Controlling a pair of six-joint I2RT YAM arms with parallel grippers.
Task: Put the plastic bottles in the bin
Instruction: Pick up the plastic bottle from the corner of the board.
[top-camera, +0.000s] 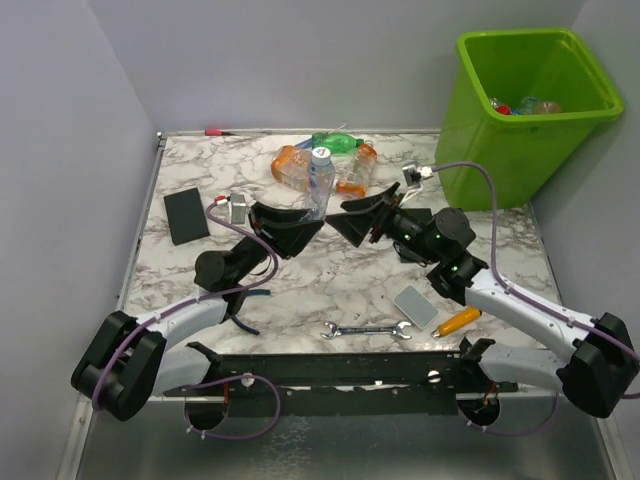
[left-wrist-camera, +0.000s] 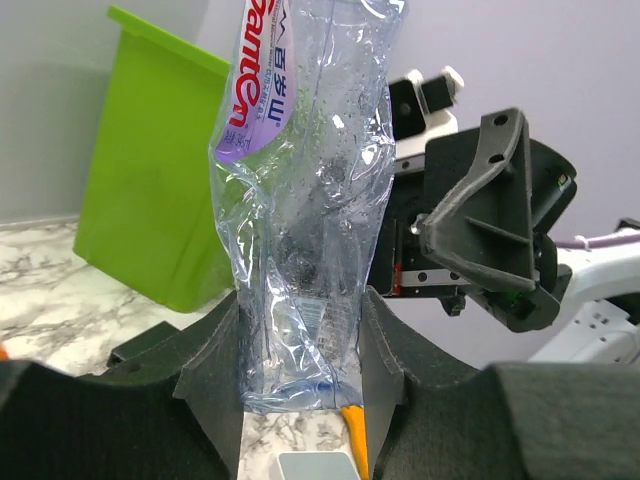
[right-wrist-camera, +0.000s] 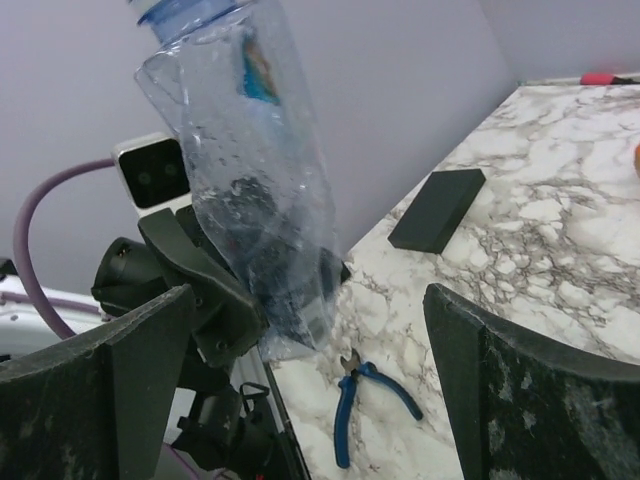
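**Clear bottle** (left-wrist-camera: 310, 200): crumpled, blue cap, purple-and-red label. It stands upright over the middle of the table (top-camera: 330, 285), its base clamped between the fingers of the left end effector (left-wrist-camera: 300, 345).

**Right end effector** (top-camera: 348, 217): fingers spread wide and holding nothing. It faces the clear bottle from just beside it.

**Bin** (top-camera: 520, 140): lime green, at the far right corner of the table. A few bottles (top-camera: 520, 105) lie inside.

**Loose bottles near the far edge, behind the held one:** an orange bottle (top-camera: 293, 165), a second orange bottle (top-camera: 357, 172) and a green bottle (top-camera: 335, 141).

**Other items:**
- black slab (top-camera: 186, 215), toward the left edge
- grey slab (top-camera: 415, 306) and orange-handled screwdriver (top-camera: 457, 321), toward the near right corner
- wrench (top-camera: 367, 330), along the near edge
- blue-handled pliers (right-wrist-camera: 346, 410), beside the left arm
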